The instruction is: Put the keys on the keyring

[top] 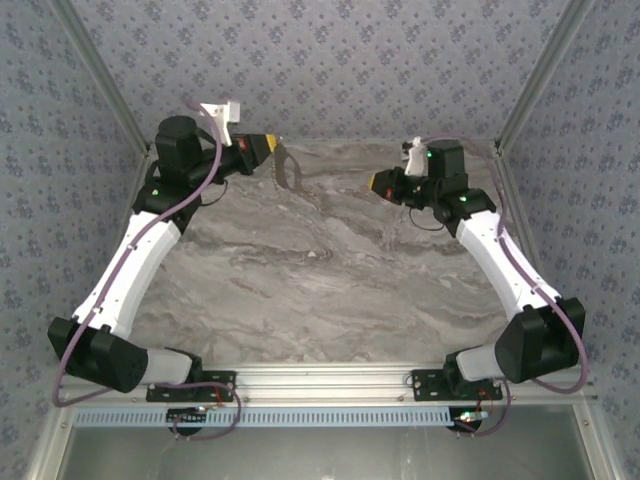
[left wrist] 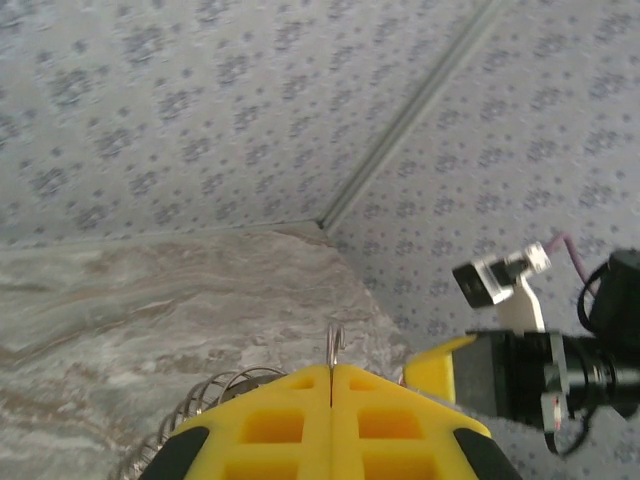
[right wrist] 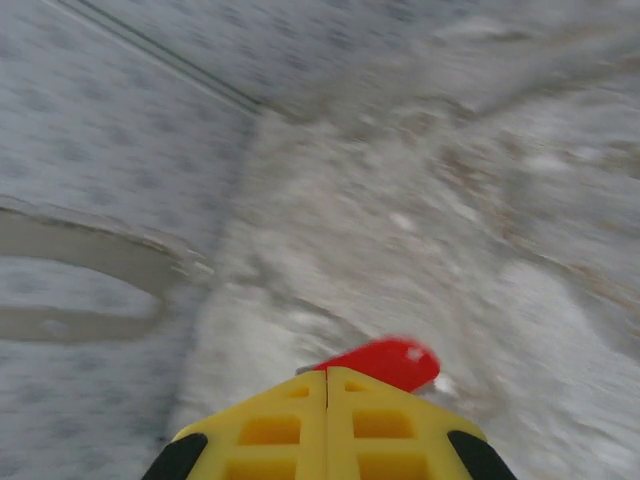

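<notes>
My left gripper (top: pixel 270 151) (left wrist: pixel 331 369) is raised at the back left, its yellow jaws shut on the keyring (top: pixel 285 166). A thin grey wire of the keyring (left wrist: pixel 336 341) sticks up from between the tips, and coiled loops of it bulge out to the left. At the back right, my right gripper (top: pixel 375 183) (right wrist: pixel 327 372) has its jaws pressed together on the keys (right wrist: pixel 388 361), a small bright red piece that juts out past the tips to the right. The two grippers face each other, a few hands' widths apart. The right wrist view is blurred.
The marble tabletop (top: pixel 320 280) is walled by patterned panels at the back and both sides. In the left wrist view the right gripper's yellow finger (left wrist: pixel 437 364) and its wrist camera (left wrist: pixel 490 281) show at the right, close to a corner of the walls.
</notes>
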`<action>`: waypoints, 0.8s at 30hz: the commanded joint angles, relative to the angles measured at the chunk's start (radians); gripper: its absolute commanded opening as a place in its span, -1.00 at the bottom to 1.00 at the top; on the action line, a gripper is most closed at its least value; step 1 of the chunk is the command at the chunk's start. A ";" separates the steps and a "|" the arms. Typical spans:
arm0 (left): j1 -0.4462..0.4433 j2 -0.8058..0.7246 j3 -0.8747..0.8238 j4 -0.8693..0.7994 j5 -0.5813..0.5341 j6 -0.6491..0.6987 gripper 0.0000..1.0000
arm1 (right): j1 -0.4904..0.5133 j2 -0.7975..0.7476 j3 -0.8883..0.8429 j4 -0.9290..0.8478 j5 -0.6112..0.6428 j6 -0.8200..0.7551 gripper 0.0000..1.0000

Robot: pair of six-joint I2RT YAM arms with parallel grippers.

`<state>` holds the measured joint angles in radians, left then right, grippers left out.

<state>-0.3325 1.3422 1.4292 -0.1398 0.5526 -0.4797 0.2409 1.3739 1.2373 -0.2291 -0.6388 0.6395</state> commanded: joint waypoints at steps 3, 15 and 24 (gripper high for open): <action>-0.058 0.006 0.070 0.074 0.078 0.126 -1.00 | -0.064 -0.017 -0.072 0.553 -0.312 0.330 -1.00; -0.145 0.050 0.182 0.039 0.126 0.245 -1.00 | -0.060 0.014 0.063 0.716 -0.384 0.480 -1.00; -0.156 0.070 0.205 0.054 0.152 0.237 -1.00 | 0.019 -0.007 0.184 0.461 -0.323 0.288 -1.00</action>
<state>-0.4793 1.4147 1.5795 -0.1272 0.6735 -0.2649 0.2356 1.3830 1.3537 0.3359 -0.9787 1.0267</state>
